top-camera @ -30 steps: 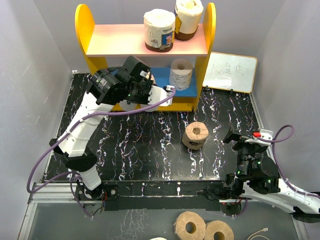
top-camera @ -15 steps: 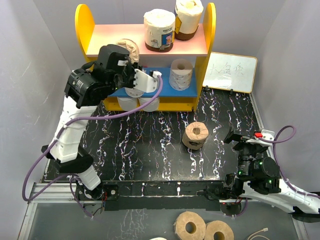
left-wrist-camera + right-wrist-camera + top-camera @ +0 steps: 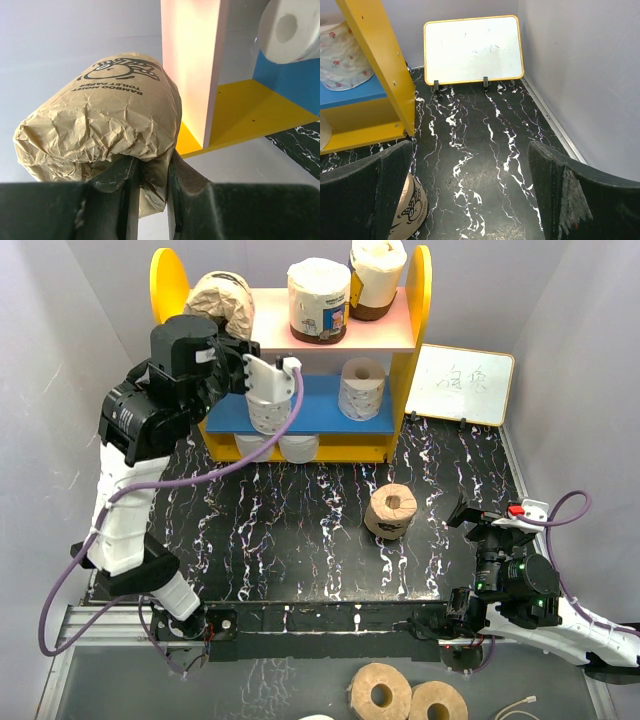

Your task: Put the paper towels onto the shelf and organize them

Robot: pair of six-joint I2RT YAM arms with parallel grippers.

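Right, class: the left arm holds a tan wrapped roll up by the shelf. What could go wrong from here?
1. The left jaws pinch only crumpled wrapper on the tan roll, so it might slip or tear free.
2. The roll sits close to the yellow side panel and pink upper board; moving in could bump them.

Top view: the left pincer [image 3: 152,167] tips are masked by its own wrist where they clamp the tan roll [image 3: 222,295]. White rolls [image 3: 295,447] under the shelf's [image 3: 168,285] blue board show only in part, and two further rolls [image 3: 380,695] are clipped by the bottom edge. Whiteboard [image 3: 462,383] writing is too small to read.
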